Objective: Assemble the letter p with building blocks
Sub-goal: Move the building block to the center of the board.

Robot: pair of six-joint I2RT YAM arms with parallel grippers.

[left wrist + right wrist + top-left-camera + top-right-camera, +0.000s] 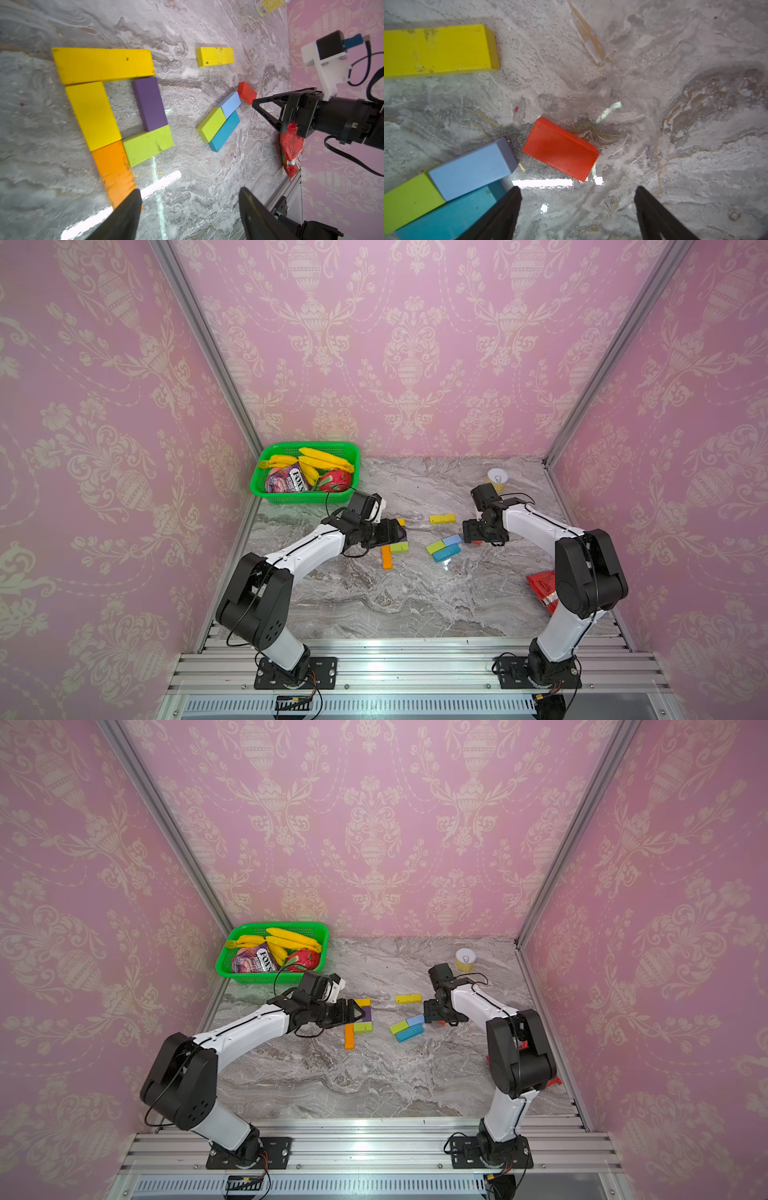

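The building blocks lie in two groups on the marble table. In the left wrist view a long yellow block (pixel 102 64), a second yellow (pixel 93 114), a purple (pixel 149 104), a lime green (pixel 148 144) and an orange block (pixel 115 172) touch in a P-like outline. My left gripper (pixel 189 191) hovers open beside the orange block with nothing between its fingers. To the right lie a loose yellow block (pixel 442 519) and a lime, light blue (pixel 452 539) and teal cluster. My right gripper (pixel 577 188) is open, low over the table, with the red block (pixel 560 148) just beyond its fingertips.
A green basket (pixel 266 493) with bananas, a sweets bag and a red fruit stands at the back left. A yellow can (pixel 497 479) is at the back right. A red snack packet (pixel 540 585) lies by the right arm, near the table's right edge.
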